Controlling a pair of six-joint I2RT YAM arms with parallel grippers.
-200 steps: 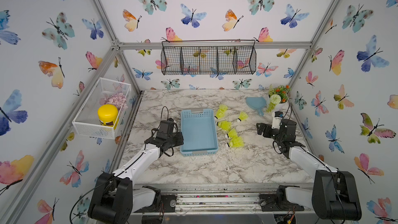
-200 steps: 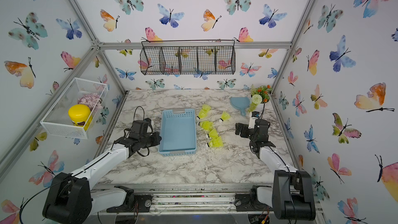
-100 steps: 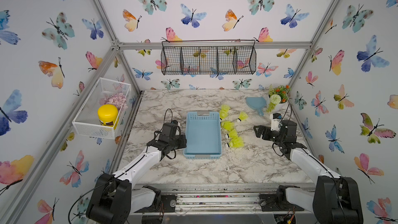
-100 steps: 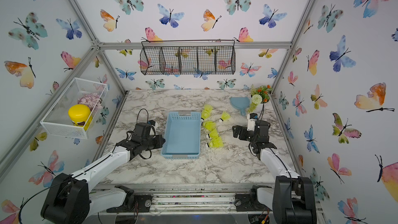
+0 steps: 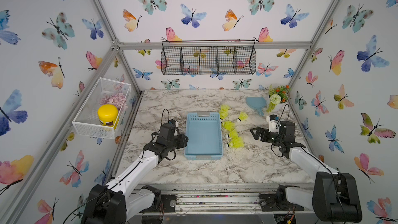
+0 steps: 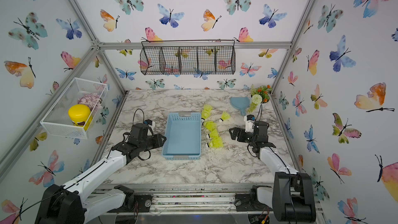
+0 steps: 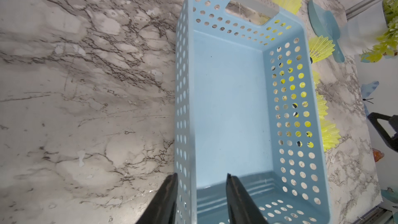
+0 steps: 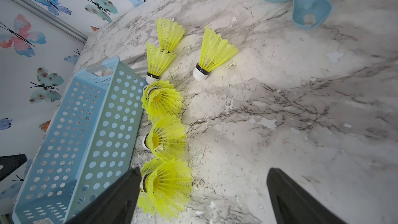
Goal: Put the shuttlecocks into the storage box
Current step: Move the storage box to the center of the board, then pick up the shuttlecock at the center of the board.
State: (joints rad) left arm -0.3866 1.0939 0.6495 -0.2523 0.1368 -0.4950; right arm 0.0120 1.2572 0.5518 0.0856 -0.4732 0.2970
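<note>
Room to move is widest at the front of the table (image 5: 215,169), where bare marble runs from the box (image 5: 203,138) to the front edge. More bare marble lies on the left of the box, out to the left table edge. The box sits in the middle of the table, with its long sides running front to back.

Its right long wall is crowded. Three shuttlecocks (image 8: 165,138) lie in a row just beside it, white tips toward the box. Two more lie by the far right corner of the box, one touching the other. One lies a little apart, further right. That makes six shuttlecocks, all on the table outside the box.

The left gripper (image 7: 201,176) is at the left long wall of the box, toward the front. Its fingers are spread, one outside the wall and one inside the box, and they do not pinch the wall. The right gripper (image 8: 202,197) is spread wide and holds nothing. It hangs just right of the row, with the nearest shuttlecock beside one finger and bare marble between the fingers.

One blue scoop (image 5: 255,103) lies at the back right, beside one plant (image 5: 277,95) in the corner. One white basket (image 5: 94,129) on the left wall holds one yellow-lidded jar (image 5: 107,115). One black basket (image 5: 207,60) hangs on the back wall.
</note>
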